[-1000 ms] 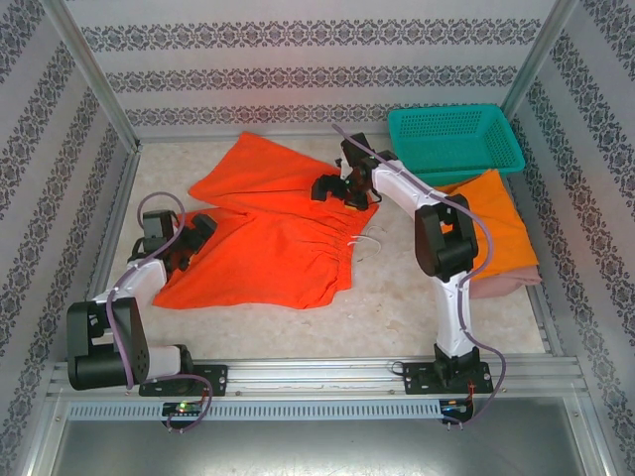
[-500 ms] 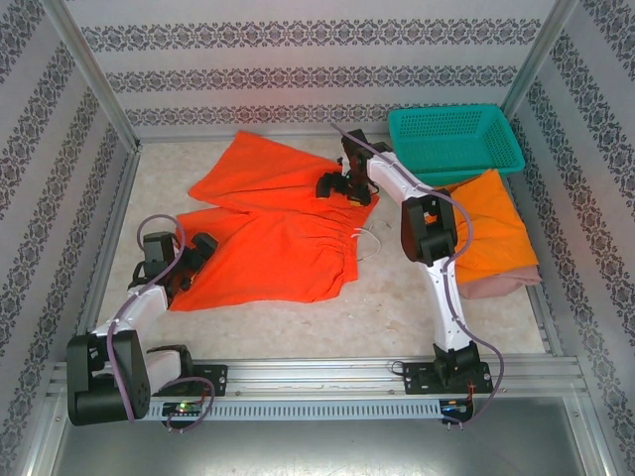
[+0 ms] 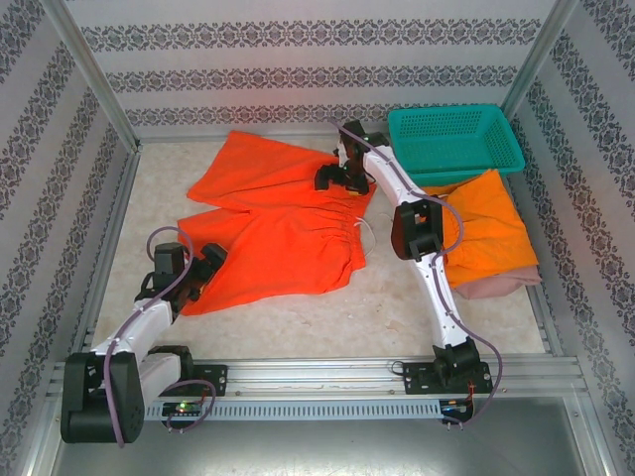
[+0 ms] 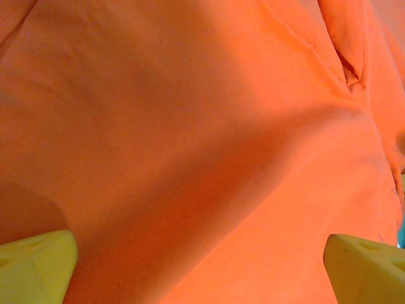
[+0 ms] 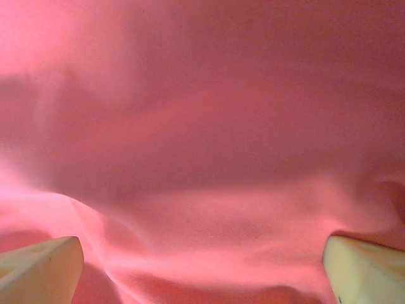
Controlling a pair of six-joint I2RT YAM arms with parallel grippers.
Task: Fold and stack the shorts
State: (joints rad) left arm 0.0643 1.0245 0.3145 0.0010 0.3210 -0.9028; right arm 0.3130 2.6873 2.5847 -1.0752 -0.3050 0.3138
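As they lie—shorts (image 3: 278, 248) (seemingly) unfolded.

A teal mesh basket (image 3: 461, 164) sits at the table's (image 3: 397, 297) far right corner.

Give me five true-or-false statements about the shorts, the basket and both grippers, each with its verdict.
1. The red-orange shorts lie spread on the table. True.
2. The orange shorts sit inside the teal basket. False: they lie on the table, just nearer than it.
3. The left gripper is shut on cloth. False: its jaws stand open at the red-orange shorts' near-left edge.
4. The right gripper is open over the red-orange shorts' far side. True.
5. Pink shorts peek out from under the orange shorts. True.
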